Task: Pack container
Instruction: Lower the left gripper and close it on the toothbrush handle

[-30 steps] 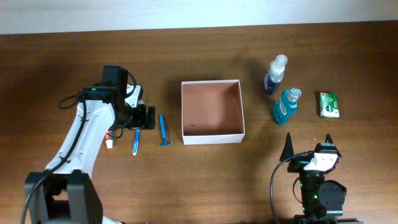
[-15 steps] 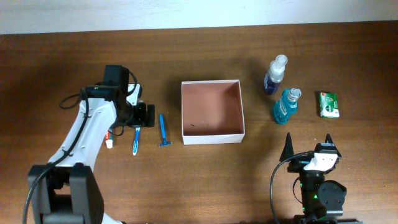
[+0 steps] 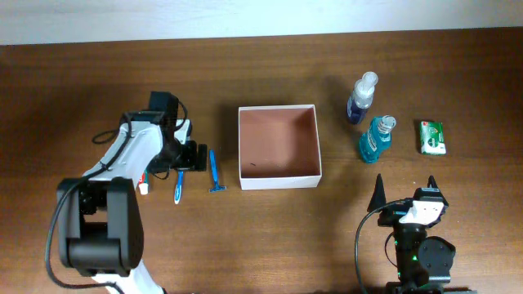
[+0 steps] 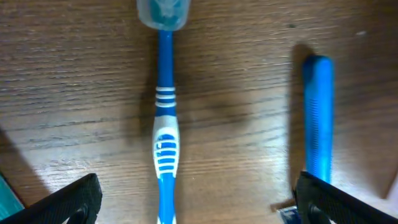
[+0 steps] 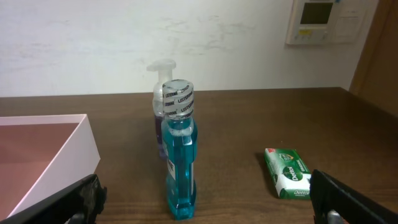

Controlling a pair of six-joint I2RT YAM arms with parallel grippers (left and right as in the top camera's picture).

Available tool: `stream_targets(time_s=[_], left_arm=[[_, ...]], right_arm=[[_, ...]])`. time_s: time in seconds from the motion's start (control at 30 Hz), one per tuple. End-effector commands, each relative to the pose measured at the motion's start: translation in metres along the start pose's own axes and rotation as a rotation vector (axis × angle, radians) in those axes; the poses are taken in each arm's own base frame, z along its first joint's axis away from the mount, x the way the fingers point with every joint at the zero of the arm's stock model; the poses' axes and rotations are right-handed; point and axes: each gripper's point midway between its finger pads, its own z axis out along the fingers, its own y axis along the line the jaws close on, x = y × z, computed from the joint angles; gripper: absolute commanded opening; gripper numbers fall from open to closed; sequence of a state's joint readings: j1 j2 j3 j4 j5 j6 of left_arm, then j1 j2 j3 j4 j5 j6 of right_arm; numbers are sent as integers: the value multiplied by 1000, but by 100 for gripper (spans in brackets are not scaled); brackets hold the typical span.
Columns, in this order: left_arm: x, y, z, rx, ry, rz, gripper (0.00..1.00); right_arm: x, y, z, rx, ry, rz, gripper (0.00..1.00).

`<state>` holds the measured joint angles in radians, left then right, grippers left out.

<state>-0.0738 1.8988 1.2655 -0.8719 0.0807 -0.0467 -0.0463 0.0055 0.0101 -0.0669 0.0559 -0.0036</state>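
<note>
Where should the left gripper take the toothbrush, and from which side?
Grip the toothbrush at its ribbed mid-handle, from straight above. It lies flat, its narrow width set across the fingers of the open left gripper, and the razor lies apart alongside.

A dark brown desk (image 3: 270, 245) with a clear wood grain fills nearly the whole overhead view, its boards running left to right. Along its far edge stands a white wall (image 5: 93, 43), matt and marked with faint scuffs. High on that wall, towards the right, hangs a small off-white control panel (image 5: 320, 22) with a dark display window. At the far right a brown wooden surface (image 5: 380, 56) rises beside the wall. The light is soft and even, and shadows on the desk are faint.
</note>
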Motion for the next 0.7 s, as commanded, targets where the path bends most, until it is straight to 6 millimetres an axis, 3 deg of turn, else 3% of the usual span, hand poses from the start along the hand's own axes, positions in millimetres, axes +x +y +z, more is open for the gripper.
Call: stream_targets(time_s=[0.0, 0.67], left_arm=[[-4, 9, 6, -54, 4, -8, 99], [1, 13, 24, -72, 50, -10, 99]], right_arm=[[4, -1, 0, 9, 12, 3, 98], [4, -1, 0, 9, 12, 3, 98]])
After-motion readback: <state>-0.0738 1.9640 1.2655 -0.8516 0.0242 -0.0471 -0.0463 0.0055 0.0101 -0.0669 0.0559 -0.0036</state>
